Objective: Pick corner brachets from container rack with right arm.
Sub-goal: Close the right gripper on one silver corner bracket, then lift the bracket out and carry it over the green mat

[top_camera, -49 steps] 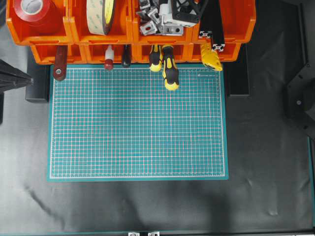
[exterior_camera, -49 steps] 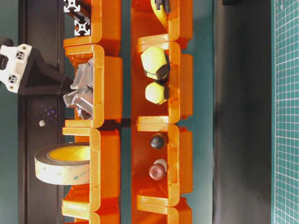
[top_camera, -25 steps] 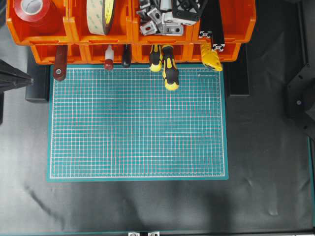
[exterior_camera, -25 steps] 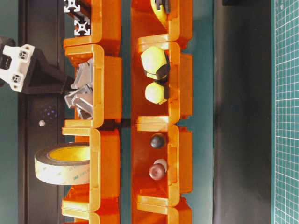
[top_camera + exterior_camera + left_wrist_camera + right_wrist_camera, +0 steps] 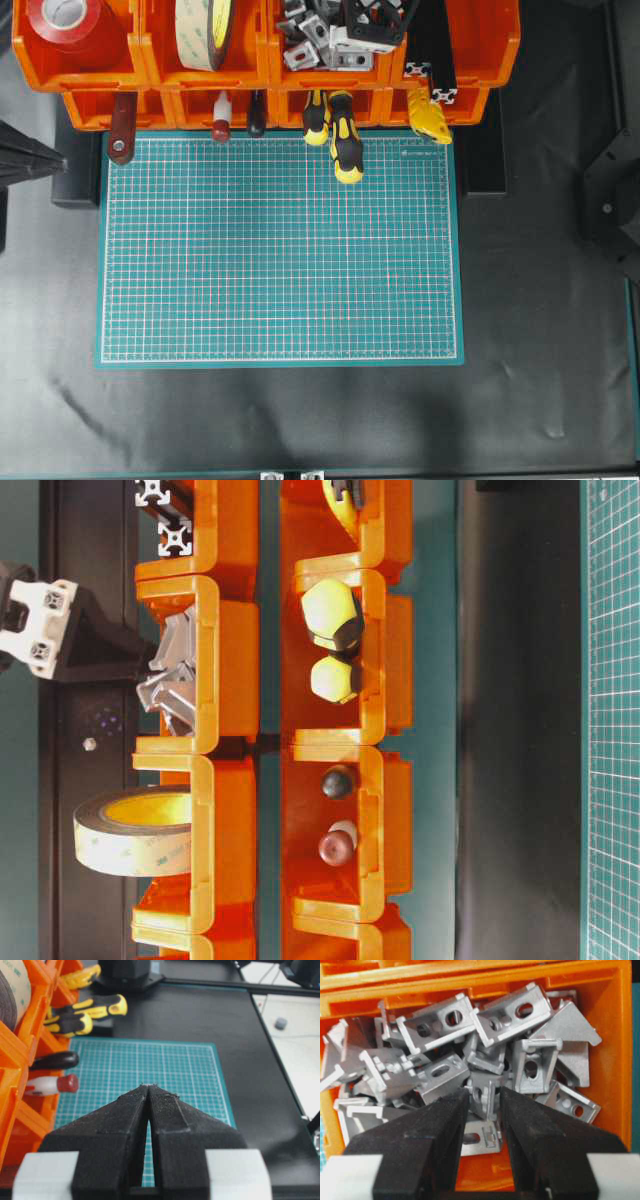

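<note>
- the container rack is seen along the top edge of the overhead view, as bright orange bins in two stacked rows, just above the green cutting mat.
- the corner brachets are heaped in one upper bin, the third from the left in the overhead view, between the bin with the tape roll and the bin with the black profiles.
- the right gripper is lowered into that bin, and its black fingers are set on either side of one upright bracket in the middle of the heap.
- the jaws are drawn in to a narrow gap with that bracket between the tips; both tips appear to touch it, but a firm grip cannot be told from the pictures.
- in the table-level view the same gripper is seen reaching into the bracket bin from the left.
- the left gripper is held apart from the rack, off the left side of the mat in the overhead view, with its fingertips pressed together and nothing between them.
- yellow-and-black screwdriver handles stick out of a lower bin onto the mat's top edge.
- a red tape roll lies in the leftmost upper bin.
</note>
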